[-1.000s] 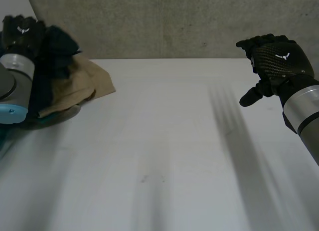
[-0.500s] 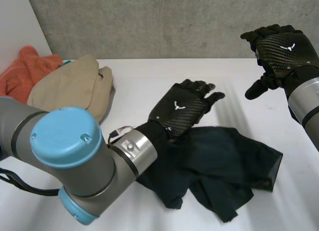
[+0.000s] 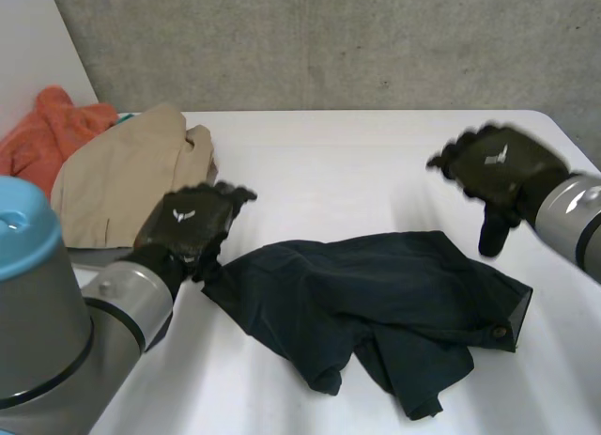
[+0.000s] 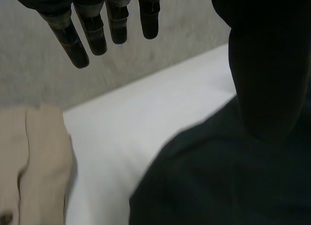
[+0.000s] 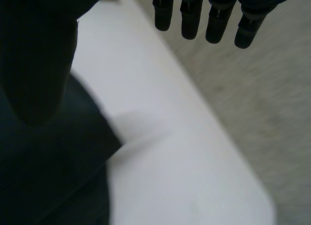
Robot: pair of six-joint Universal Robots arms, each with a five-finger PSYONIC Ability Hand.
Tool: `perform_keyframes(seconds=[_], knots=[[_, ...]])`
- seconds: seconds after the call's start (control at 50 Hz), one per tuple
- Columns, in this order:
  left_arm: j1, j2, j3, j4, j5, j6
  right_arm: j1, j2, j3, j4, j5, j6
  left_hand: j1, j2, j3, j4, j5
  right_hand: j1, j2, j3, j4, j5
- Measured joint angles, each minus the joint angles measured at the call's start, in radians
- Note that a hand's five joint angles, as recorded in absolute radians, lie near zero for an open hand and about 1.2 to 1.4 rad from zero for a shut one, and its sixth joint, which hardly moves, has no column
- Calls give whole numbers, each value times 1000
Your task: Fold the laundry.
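On the white table (image 3: 329,163) a crumpled dark shirt (image 3: 376,303) lies between the hands. Left hand (image 3: 188,224) at its left edge, right hand (image 3: 493,167) above its right edge: fingers straight, holding nothing. Beige garment (image 3: 131,177) and orange cloth (image 3: 47,130) lie far left.

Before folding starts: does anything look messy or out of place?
The dark shirt lies crumpled mid-table, bunched rather than flat. A beige garment and an orange cloth sit heaped at the far-left corner.
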Motion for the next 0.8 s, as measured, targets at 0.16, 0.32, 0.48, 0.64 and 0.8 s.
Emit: perform_keyframes(seconds=[0.16, 0.32, 0.48, 0.64, 0.8], knots=[[19, -151, -13, 109, 5, -4, -4, 135, 74, -59, -21, 55, 25, 20, 9, 19, 4, 0, 1, 0, 0, 0], [16, -358, 112, 170, 8, 43, -3, 245, 115, -201, -26, 118, 178, 162, 148, 160, 148, 172, 180, 182, 180, 180], [11, -481, 244, 169, 2, 142, -1, 318, 58, -220, -25, 113, 829, 802, 786, 798, 773, 758, 919, 923, 930, 875], [12, -517, 468, 193, -5, 297, 1, 367, -97, -309, -12, 112, 935, 981, 971, 986, 930, 837, 940, 952, 981, 906], [18, -461, 643, 317, -6, 411, 4, 325, -223, -513, 36, 120, 935, 981, 971, 986, 930, 838, 941, 955, 983, 921]])
